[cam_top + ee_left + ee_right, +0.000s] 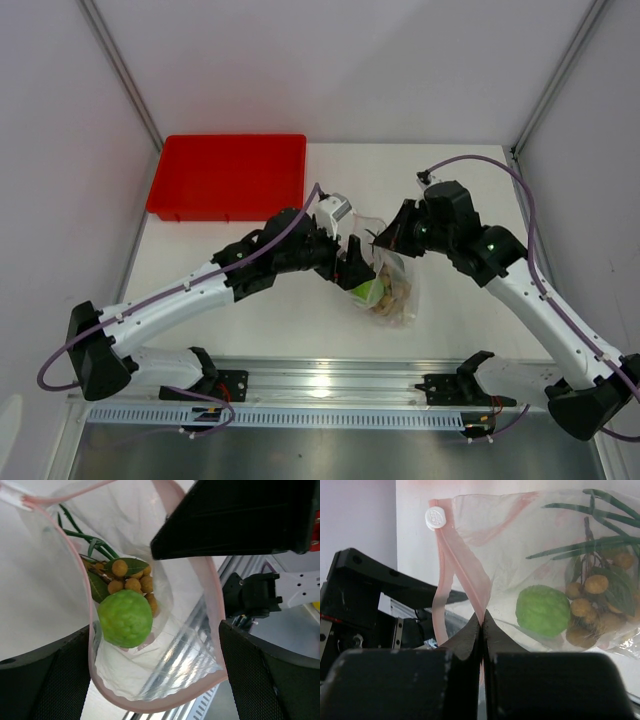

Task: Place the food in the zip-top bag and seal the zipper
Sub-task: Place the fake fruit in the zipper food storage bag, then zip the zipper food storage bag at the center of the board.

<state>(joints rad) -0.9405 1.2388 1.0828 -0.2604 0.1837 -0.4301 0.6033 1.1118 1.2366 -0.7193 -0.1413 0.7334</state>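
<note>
Looking into the zip-top bag, we see its mouth gaping toward the left claw, with its long axis running from there back to the lime-green fruit, tan-brown fruits and leafy sprig inside. We find the left claw spread wide, its fingers flanking the mouth without pinching it. The right claw is clamped tight on the pinkish zipper, near the tabletop's middle.

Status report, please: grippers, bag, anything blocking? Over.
Left gripper open, around bag mouth. Right gripper shut on zipper. Food inside bag, mouth unsealed. No obstruction seen.
</note>
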